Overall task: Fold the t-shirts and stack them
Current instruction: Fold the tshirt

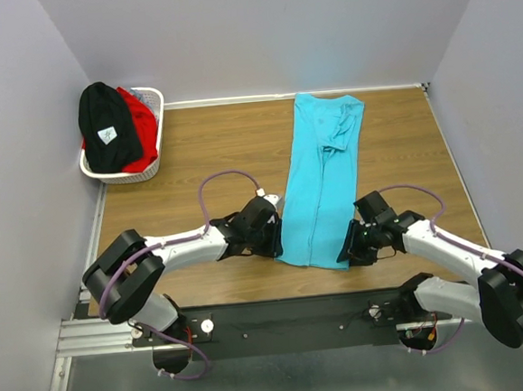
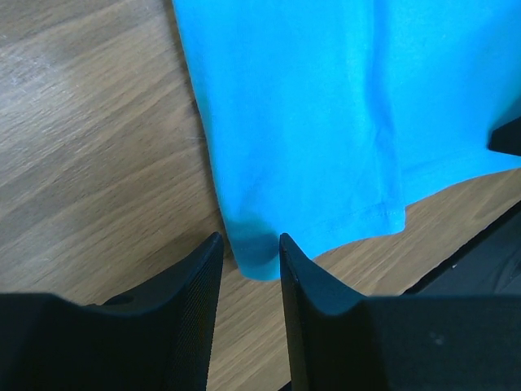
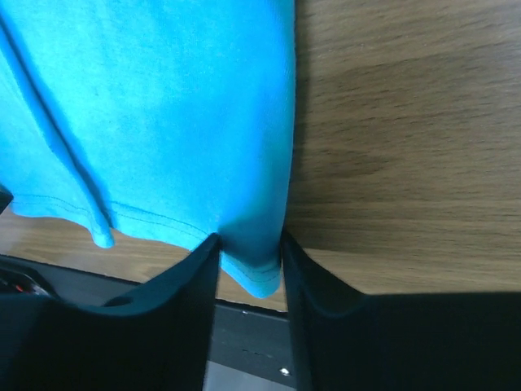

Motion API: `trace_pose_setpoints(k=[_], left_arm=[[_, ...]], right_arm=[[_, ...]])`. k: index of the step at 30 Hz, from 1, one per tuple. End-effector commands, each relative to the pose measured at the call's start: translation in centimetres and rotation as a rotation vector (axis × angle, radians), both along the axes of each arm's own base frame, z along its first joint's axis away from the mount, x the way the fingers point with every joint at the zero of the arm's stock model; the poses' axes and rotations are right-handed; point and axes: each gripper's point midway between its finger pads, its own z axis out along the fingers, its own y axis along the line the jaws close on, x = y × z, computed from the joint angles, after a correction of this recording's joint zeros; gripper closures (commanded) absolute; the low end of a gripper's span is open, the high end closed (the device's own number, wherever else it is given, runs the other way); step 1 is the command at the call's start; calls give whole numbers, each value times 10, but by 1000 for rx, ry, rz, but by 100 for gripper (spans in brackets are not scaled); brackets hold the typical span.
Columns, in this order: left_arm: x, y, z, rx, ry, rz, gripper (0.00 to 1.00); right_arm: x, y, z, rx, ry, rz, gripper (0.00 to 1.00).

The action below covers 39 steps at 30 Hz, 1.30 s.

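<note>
A turquoise t-shirt (image 1: 323, 172) lies on the wooden table, folded lengthwise into a long strip that runs from the far edge toward me. My left gripper (image 1: 274, 240) is at its near left corner. In the left wrist view that gripper (image 2: 248, 238) is open, and the corner of the shirt (image 2: 326, 122) lies just inside its tips. My right gripper (image 1: 347, 248) is at the near right corner. In the right wrist view its jaws (image 3: 248, 238) stand apart with the shirt's (image 3: 163, 106) corner between them, brushing both fingers. A black t-shirt (image 1: 107, 126) and a red t-shirt (image 1: 143, 123) are in the basket.
The white lattice basket (image 1: 142, 176) stands at the table's far left corner, against the wall. Grey walls close in the table on the left, back and right. The table's near edge and a black rail (image 3: 244, 334) run just in front of the shirt's hem.
</note>
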Motion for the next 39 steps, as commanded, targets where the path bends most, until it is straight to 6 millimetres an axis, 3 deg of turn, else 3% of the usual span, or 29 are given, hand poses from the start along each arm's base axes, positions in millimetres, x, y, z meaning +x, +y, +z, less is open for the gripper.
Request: trace_pose_setpoints(k=[1, 8, 11, 12, 15, 23, 28, 32, 39], left_arm=[[-6, -3, -6, 5, 5, -47, 58], [-11, -5, -16, 24, 26, -73, 60], [-13, -4, -19, 31, 36, -80, 76], [-14, -4, -20, 36, 37, -82, 89], [-15, 0, -21, 47, 46, -73, 100], [-28, 7, -18, 30, 90, -60, 100], [-43, 3, -5, -11, 103, -70, 100], [-53, -7, 10, -43, 100, -90, 100], [-23, -25, 34, -27, 6, -70, 100]], right_arm=[[-25, -12, -17, -60, 99, 29, 59], [-37, -16, -24, -66, 136, 33, 70], [-40, -15, -23, -54, 144, 29, 84], [-42, -16, -23, -53, 146, 29, 88], [-46, -18, -22, -55, 154, 20, 94], [-43, -11, 0, -18, 130, 54, 99], [-32, -1, 25, 32, 75, 50, 100], [-33, 4, 30, 55, 63, 38, 100], [-4, 5, 47, 21, -34, 10, 100]])
